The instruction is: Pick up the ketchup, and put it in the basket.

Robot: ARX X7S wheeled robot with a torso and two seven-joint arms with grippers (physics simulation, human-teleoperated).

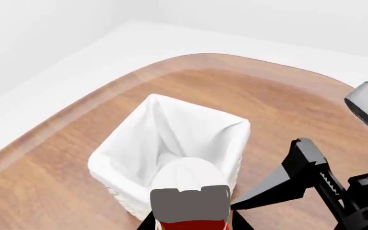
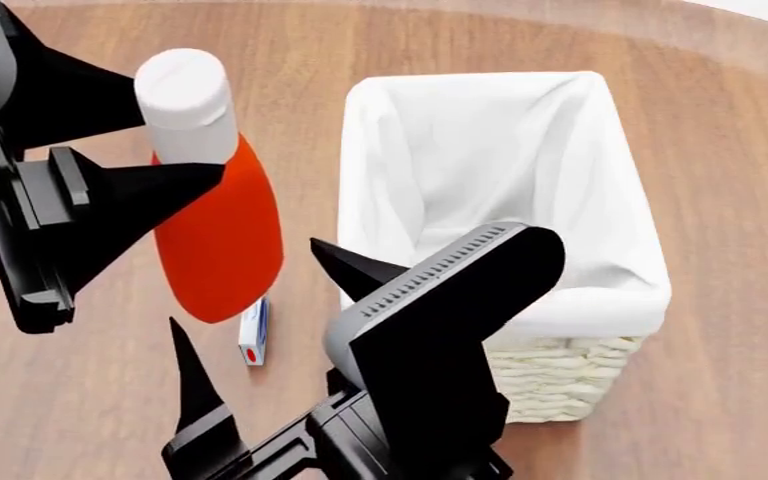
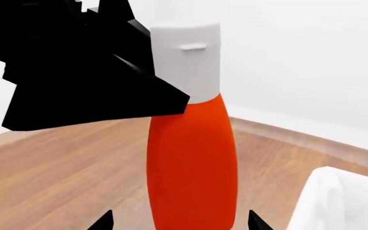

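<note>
Nearest the head camera, the right hand [image 2: 257,300] hangs low in front of the robot with its two black fingers spread wide apart. It has hold of nothing. In its own wrist view only the two fingertips [image 3: 104,223] show, one on either side of the bottle's lower body and clear of it.

A small white box [image 2: 253,333] with a red dot lies flat on the worktop [image 2: 77,400], seen between those spread fingers and just below the bottle in the head view.

The left hand [image 2: 157,160] sits to the robot's left. Its fingers are closed against the ketchup [image 2: 217,230] just below the white cap. The bottle appears lifted off the worktop, cap uppermost and leaning slightly. In the left wrist view the white cap [image 1: 187,175] and a strip of the red body show between the fingers, with the basket lying beyond it.

The basket [image 2: 564,385] stands on the worktop just to the right of the bottle. Its white cloth liner [image 2: 491,160] is folded over the woven rim. No object is visible inside the liner. The ketchup is outside the basket, beside its left wall.

Beyond the basket the rounded wooden edge of the worktop meets a white floor [image 1: 56,72].
</note>
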